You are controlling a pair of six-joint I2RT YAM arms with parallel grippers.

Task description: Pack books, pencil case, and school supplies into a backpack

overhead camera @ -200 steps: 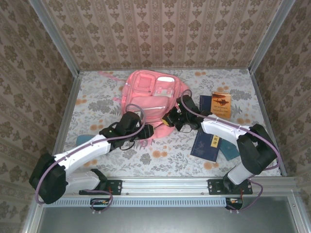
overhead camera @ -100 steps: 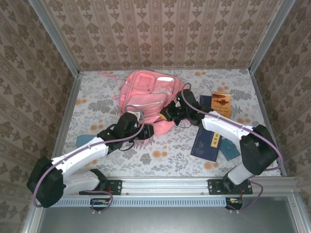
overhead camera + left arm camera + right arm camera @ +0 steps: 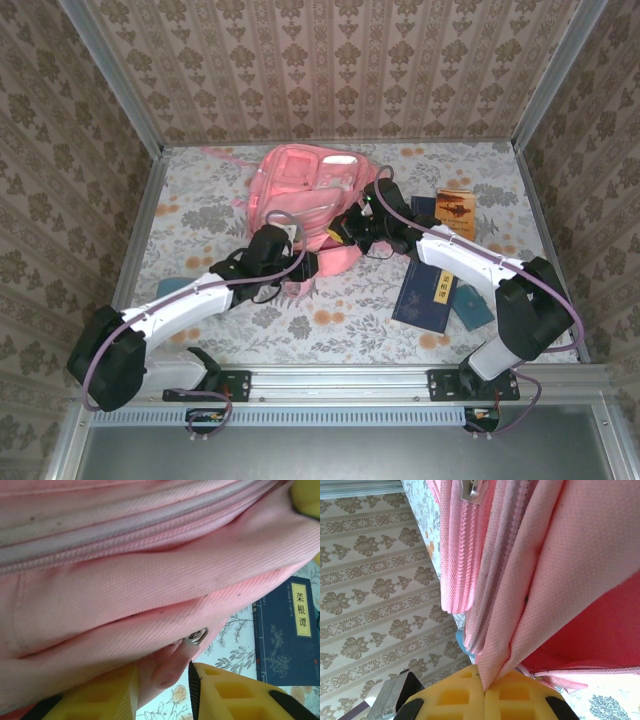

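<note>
The pink backpack [image 3: 300, 195] lies at the table's middle back. My left gripper [image 3: 305, 268] is at its near edge; in the left wrist view its yellow fingers [image 3: 162, 675] close on the pink zipper pull tab [image 3: 172, 665] below a metal ring [image 3: 196, 636]. My right gripper [image 3: 343, 230] is at the backpack's right side, shut on a fold of its pink fabric [image 3: 520, 630] and lifting it. One navy book [image 3: 425, 295] lies right of centre, and is seen again [image 3: 287, 630] from the left wrist. An orange-brown booklet [image 3: 455, 213] partly covers another navy book [image 3: 423, 212].
A teal flat item [image 3: 475, 310] lies beside the near navy book. Another teal item [image 3: 170, 290] lies near the left wall, by my left arm. Patterned walls close the table on three sides, and a metal rail [image 3: 330, 380] runs along the near edge.
My left gripper's jaws have narrowed onto the zipper pull tab. My right gripper has moved back and up with the backpack's fabric, bunching the bag's right side.
</note>
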